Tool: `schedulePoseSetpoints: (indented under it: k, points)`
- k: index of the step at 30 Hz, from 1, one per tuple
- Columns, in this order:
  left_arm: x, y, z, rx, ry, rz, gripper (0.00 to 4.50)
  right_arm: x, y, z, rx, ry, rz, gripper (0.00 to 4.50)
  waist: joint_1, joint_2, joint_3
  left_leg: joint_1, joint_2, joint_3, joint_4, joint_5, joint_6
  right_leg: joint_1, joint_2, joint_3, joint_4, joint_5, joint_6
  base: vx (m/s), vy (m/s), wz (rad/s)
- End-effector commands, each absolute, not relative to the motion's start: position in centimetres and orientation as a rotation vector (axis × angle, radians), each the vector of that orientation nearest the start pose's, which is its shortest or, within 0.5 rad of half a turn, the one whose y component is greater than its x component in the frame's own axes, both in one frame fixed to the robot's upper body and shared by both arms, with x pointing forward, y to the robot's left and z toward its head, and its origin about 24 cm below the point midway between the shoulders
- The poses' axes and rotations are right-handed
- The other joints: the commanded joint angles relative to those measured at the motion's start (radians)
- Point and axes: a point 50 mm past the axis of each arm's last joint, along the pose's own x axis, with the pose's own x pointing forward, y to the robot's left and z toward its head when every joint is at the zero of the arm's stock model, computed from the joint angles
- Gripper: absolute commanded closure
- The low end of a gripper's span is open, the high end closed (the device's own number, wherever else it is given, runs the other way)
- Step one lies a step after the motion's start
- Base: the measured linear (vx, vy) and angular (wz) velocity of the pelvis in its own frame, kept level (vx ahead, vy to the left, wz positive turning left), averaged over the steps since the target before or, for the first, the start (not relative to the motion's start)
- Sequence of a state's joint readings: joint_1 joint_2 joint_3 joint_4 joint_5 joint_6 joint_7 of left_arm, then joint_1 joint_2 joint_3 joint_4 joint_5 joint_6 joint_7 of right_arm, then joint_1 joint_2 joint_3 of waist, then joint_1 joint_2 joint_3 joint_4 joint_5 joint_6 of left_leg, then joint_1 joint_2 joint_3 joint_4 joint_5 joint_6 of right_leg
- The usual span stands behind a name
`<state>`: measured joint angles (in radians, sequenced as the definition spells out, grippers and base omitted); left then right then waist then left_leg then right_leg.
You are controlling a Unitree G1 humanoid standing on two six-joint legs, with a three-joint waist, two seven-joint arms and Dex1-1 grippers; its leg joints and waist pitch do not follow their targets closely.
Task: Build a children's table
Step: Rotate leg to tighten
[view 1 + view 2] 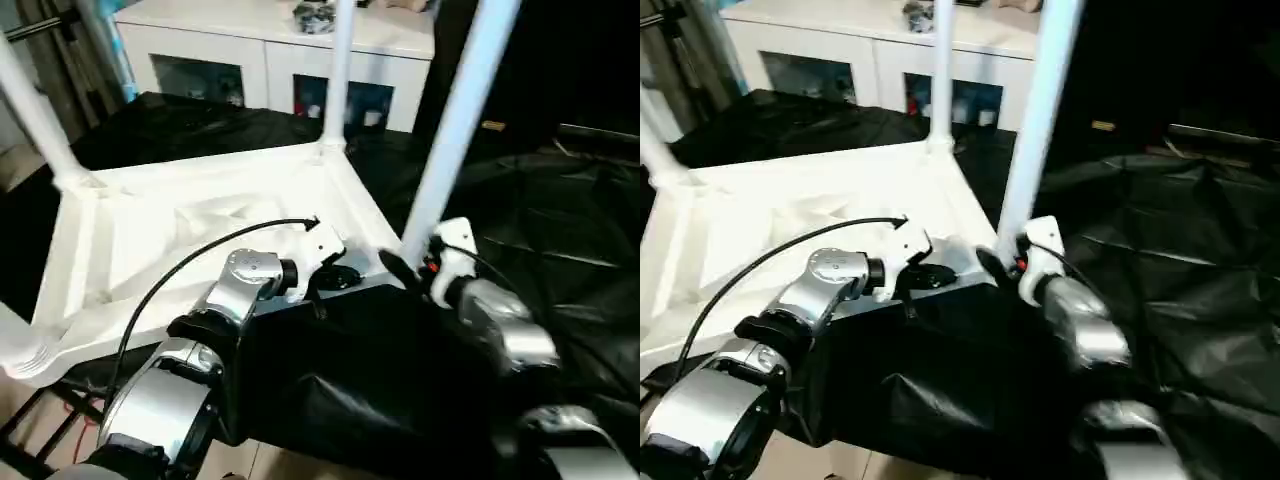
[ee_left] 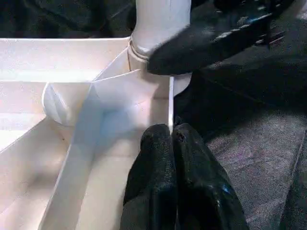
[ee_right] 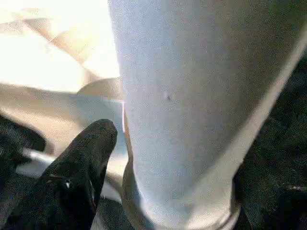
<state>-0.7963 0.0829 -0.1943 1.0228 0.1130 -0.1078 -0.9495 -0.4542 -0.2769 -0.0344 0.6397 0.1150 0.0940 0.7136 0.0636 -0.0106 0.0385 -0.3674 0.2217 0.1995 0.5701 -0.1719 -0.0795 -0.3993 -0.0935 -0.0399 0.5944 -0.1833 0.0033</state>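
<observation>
The children's table [image 1: 200, 215] lies upside down on a surface draped in black cloth [image 1: 560, 240], ribbed underside up, with its legs standing up out of the corner sockets. The near right leg [image 1: 455, 120] rises from the corner closest to both grippers, the far leg [image 1: 340, 75] stands at the corner towards the white cabinet [image 1: 270, 60], and another leg [image 1: 35, 115] leans up at the far left corner. The left gripper [image 2: 171, 136] has its two black fingers pressed together, their tips resting at the thin raised rim of the tabletop just beside the near right socket. The right gripper [image 1: 405, 262] sits at the base of the near right leg; one black finger [image 3: 84, 163] lies close alongside the tube, and the jaws are opening, not clamping it. To the right of the table edge the black cloth runs wide and bare, while the cabinet closes off the far side
</observation>
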Motion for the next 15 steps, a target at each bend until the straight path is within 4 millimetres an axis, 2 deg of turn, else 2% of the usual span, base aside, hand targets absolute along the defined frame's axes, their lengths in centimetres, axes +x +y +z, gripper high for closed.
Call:
schedulePoseSetpoints:
  k: [1, 2, 4, 5, 6, 9, 10, 12, 15]
  points:
    - [34.6, 5.0, 5.9, 0.322, 0.225, -1.218, 4.50, 30.3, -17.0, 1.2, -0.031, 0.376, 0.819, 0.82, 0.000, -0.007, -0.055, 0.017, 0.008, 0.001, -0.058, -0.248, 0.056, 0.038, -0.033, 0.026, -0.073, -0.142, -0.221, 0.000, 0.000, 0.00]
    - [34.6, 5.0, 5.8, 0.322, 0.226, -1.221, 4.50, 30.1, -17.8, 1.5, -0.040, 0.373, 0.829, 0.82, 0.003, -0.007, -0.055, 0.011, 0.007, 0.000, -0.057, -0.229, 0.067, 0.043, -0.034, 0.024, -0.069, -0.118, -0.229, 0.000, 0.000, 0.00]
    - [34.5, 5.0, 5.8, 0.322, 0.226, -1.224, 4.50, 29.5, -19.6, 2.1, -0.050, 0.376, 0.857, 0.82, 0.009, -0.010, -0.054, 0.012, 0.008, 0.000, -0.056, -0.217, 0.077, 0.047, -0.032, 0.022, -0.069, -0.110, -0.229, 0.000, 0.000, 0.00]
    - [34.5, 5.0, 5.8, 0.322, 0.226, -1.225, 4.50, 29.5, -19.7, 2.2, -0.051, 0.376, 0.858, 0.82, 0.014, -0.009, -0.054, 0.012, 0.008, 0.002, -0.055, -0.225, 0.085, 0.045, -0.034, 0.022, -0.070, -0.123, -0.232, 0.000, 0.000, 0.00]
    - [34.5, 5.0, 5.8, 0.322, 0.226, -1.227, 4.50, 29.1, -20.8, 2.6, -0.057, 0.376, 0.867, 0.82, 0.016, -0.010, -0.054, 0.009, 0.008, 0.000, -0.056, -0.225, 0.084, 0.047, -0.034, 0.021, -0.070, -0.136, -0.227, 0.000, 0.000, 0.00]
    - [34.5, 5.1, 5.8, 0.321, 0.226, -1.234, 4.50, 28.4, -22.8, 3.4, -0.045, 0.382, 0.865, 0.82, 0.022, -0.012, -0.053, 0.011, 0.010, 0.000, -0.056, -0.243, 0.083, 0.044, -0.035, 0.020, -0.076, -0.193, -0.212, 0.000, 0.000, 0.00]
    - [34.5, 5.1, 5.8, 0.320, 0.227, -1.237, 4.50, 28.2, -23.2, 3.6, -0.040, 0.385, 0.866, 0.82, 0.022, -0.011, -0.052, 0.010, 0.010, 0.000, -0.056, -0.245, 0.083, 0.044, -0.035, 0.019, -0.076, -0.199, -0.211, 0.000, 0.000, 0.00]
    - [34.4, 5.2, 5.8, 0.320, 0.227, -1.239, 4.50, 27.9, -23.7, 3.9, -0.033, 0.386, 0.873, 0.82, 0.023, -0.015, -0.053, 0.009, 0.010, 0.000, -0.056, -0.242, 0.083, 0.045, -0.034, 0.019, -0.077, -0.205, -0.208, 0.000, 0.000, 0.00]
    - [34.3, 5.2, 5.7, 0.321, 0.227, -1.251, 4.50, 27.4, -23.9, 4.0, -0.023, 0.389, 0.892, 0.82, 0.023, -0.012, -0.054, 0.007, 0.009, -0.001, -0.054, -0.224, 0.085, 0.044, -0.035, 0.018, -0.076, -0.192, -0.209, 0.000, 0.000, 0.00]
